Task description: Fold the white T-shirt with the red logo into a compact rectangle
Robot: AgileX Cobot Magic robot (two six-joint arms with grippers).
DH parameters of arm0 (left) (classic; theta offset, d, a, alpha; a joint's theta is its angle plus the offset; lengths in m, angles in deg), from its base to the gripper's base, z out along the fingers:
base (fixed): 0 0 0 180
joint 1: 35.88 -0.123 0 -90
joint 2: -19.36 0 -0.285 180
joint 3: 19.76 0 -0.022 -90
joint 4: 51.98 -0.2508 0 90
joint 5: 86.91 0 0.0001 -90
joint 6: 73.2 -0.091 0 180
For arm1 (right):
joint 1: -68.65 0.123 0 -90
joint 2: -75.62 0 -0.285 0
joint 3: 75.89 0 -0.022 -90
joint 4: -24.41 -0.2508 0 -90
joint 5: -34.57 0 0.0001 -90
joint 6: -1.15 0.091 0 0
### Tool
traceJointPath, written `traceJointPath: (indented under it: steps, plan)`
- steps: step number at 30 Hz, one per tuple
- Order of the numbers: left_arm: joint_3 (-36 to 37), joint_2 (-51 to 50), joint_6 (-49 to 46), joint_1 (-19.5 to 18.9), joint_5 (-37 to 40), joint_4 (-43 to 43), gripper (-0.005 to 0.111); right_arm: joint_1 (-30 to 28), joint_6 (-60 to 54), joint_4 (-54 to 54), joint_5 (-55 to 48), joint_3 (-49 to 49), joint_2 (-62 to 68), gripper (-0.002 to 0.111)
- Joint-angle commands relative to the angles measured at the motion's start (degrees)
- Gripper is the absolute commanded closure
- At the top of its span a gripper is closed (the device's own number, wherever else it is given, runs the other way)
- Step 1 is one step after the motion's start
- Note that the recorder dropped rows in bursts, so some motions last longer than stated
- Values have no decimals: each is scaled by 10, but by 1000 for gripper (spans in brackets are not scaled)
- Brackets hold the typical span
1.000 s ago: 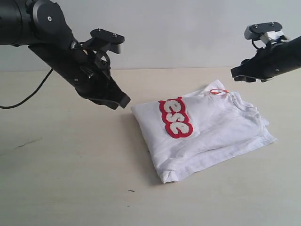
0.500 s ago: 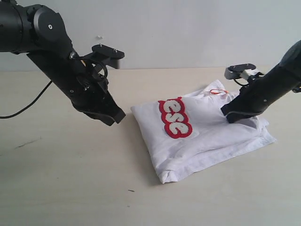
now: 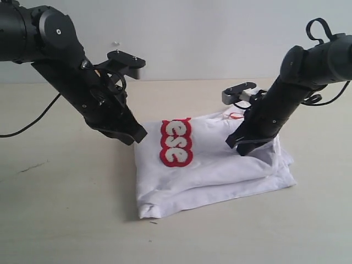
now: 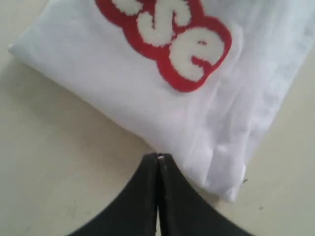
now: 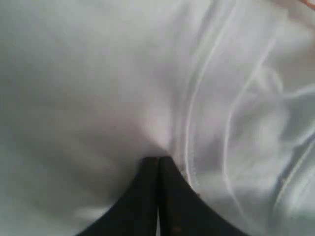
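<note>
Shoved leftward over the worktop (image 3: 66, 209) and swung round since half a second back: folded white T-shirt (image 3: 214, 170), now lying mid-worktop with red logo (image 3: 176, 144) face up, pinned near the collar side by right pincer (image 3: 237, 144), jaws pressed together on top of the cloth and seemingly gripping none of it. Hovering just off the bundle's far left corner, left pincer (image 3: 137, 135), likewise closed tight and empty. Watch for trouble with any further push from that shut tip: likely to ruck the loose stacked layers at the right edge, splay the fold open, or skid the bundle into the left pincer.
</note>
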Motion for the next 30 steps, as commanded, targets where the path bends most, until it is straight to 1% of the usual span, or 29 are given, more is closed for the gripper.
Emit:
traceJointPath:
  steps: [1, 2, 4, 6, 9, 10, 14, 19, 24, 26, 27, 28, 29, 30]
  plan:
    - [2, 3, -24, 4, 47, 36, 107, 31, 6, -19, -71, 4, 11, 108]
    - [2, 0, -57, 11, 80, 53, 107, 31, 2, -31, -73, 3, 10, 108]
    - [6, -7, -100, 32, 111, 79, 107, 31, 1, -45, -75, -2, 7, 108]
    - [16, -17, -105, 53, 97, 65, 107, 31, 2, -46, -81, -2, -4, 108]
    - [38, -40, -72, 74, 29, 11, 107, 31, 2, -55, -99, -2, -18, 108]
    - [42, -50, -57, 74, 9, -1, 107, 31, 1, -62, -105, -2, -23, 108]
    - [42, -75, -3, 72, -23, -34, 107, 31, -1, -65, -105, -2, -43, 108]
    - [42, -102, -2, 67, -36, -35, 107, 31, -1, -62, -71, -2, -53, 108]
    - [42, -125, -2, 67, -28, -35, 107, 31, 13, -39, -29, -2, -53, 108]
    - [42, -123, -2, 67, -21, -35, 107, 31, 49, -5, -6, -2, -53, 108]
    - [39, -115, -2, 67, -18, -35, 107, 31, 101, 43, 20, -1, -53, 108]
    - [39, -108, -2, 67, -16, -35, 107, 31, 127, 66, 31, -1, -52, 108]
    - [39, -93, -2, 67, -29, -31, 107, 31, 164, 98, 49, -1, -52, 108]
    - [39, -87, -3, 67, -40, -26, 107, 31, 171, 105, 55, -1, -52, 108]
